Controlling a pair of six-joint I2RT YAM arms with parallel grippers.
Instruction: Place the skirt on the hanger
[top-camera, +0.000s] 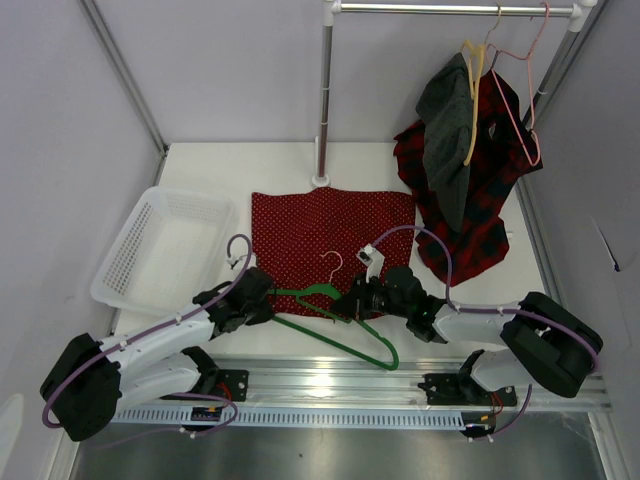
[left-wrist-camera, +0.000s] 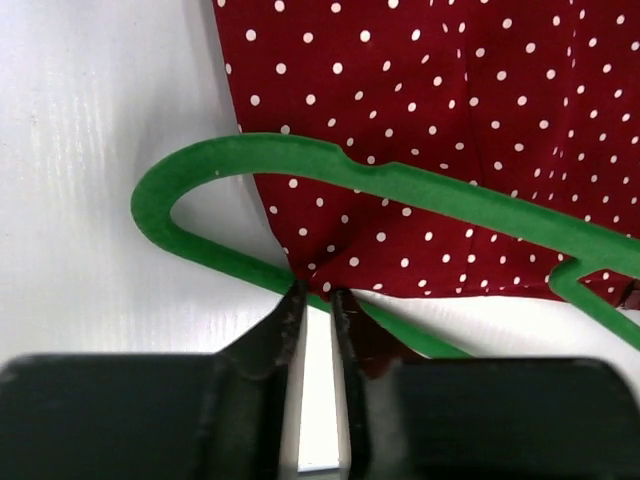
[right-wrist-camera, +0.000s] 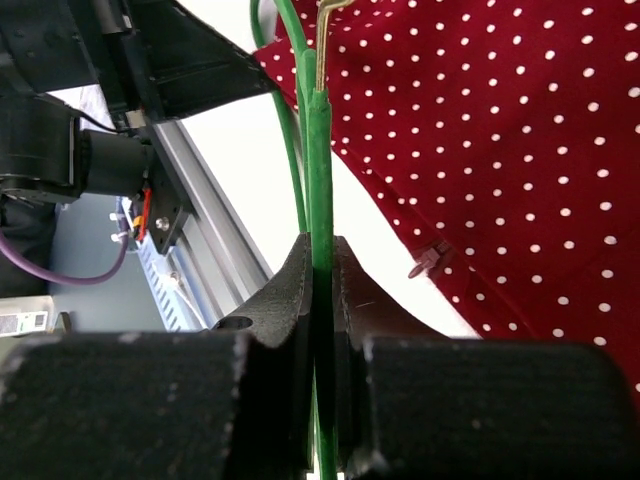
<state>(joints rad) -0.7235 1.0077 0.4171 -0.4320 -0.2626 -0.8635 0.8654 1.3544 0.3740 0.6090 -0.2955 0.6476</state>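
My right jaws (right-wrist-camera: 320, 255) are clenched on the green hanger (right-wrist-camera: 319, 150); my left jaws (left-wrist-camera: 315, 295) are nosed in at the polka-dot skirt's (left-wrist-camera: 450, 100) near-left corner.

I grip the hanger just below its metal hook, probably to pin it steady while my other arm works the fabric. The skirt lies flat in the middle of the surface (left-wrist-camera: 80, 150), its near part under the hanger's upper arm. The hanger's left shoulder loops out past the skirt's left edge onto bare white. My left jaws are narrowed to a slit at the hem and the lower bar, but I cannot tell whether they pinch either. There is room left toward the white basket (top-camera: 160, 250), while the near strip before my mounting rail (top-camera: 400, 378) is tight.
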